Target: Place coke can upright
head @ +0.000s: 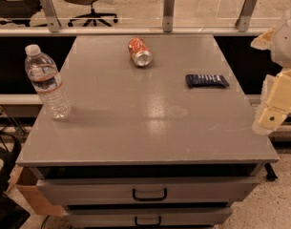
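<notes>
Task not yet begun: the coke can lies on its side near the far edge of the grey worktop, silver end facing the viewer, waiting to be lifted and stood up. The pincer hangs beyond the worktop's right edge, well apart from the can; it is open.

On the table, the coke can is lying on its side toward the far edge, near centre. The packet is lying flat to its right and a little nearer, well apart from it. The water bottle is standing upright at the left edge, nearer than both. The gripper is hanging off the right side, beyond the table edge. The drawers are sitting stacked beneath the top.
</notes>
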`<action>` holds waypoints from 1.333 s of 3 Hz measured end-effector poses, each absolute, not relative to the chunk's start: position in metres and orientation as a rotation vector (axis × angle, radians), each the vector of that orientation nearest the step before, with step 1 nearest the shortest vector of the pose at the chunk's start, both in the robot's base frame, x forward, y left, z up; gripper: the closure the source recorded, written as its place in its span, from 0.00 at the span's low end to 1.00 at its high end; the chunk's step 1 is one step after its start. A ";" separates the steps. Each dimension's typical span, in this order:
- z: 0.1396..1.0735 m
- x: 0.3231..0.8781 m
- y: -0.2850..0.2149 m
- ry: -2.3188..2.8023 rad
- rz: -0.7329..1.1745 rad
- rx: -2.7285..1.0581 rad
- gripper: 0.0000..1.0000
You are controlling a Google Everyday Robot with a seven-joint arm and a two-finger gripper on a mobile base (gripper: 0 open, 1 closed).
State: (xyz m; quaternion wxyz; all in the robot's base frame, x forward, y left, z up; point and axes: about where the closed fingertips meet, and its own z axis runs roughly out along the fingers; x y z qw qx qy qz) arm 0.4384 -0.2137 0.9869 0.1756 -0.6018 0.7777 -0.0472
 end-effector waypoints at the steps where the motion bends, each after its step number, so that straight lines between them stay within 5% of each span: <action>1: 0.990 0.444 -0.212 2.205 -0.134 -1.690 0.00; 4: 1.032 0.594 -0.162 2.229 -0.037 -1.007 0.00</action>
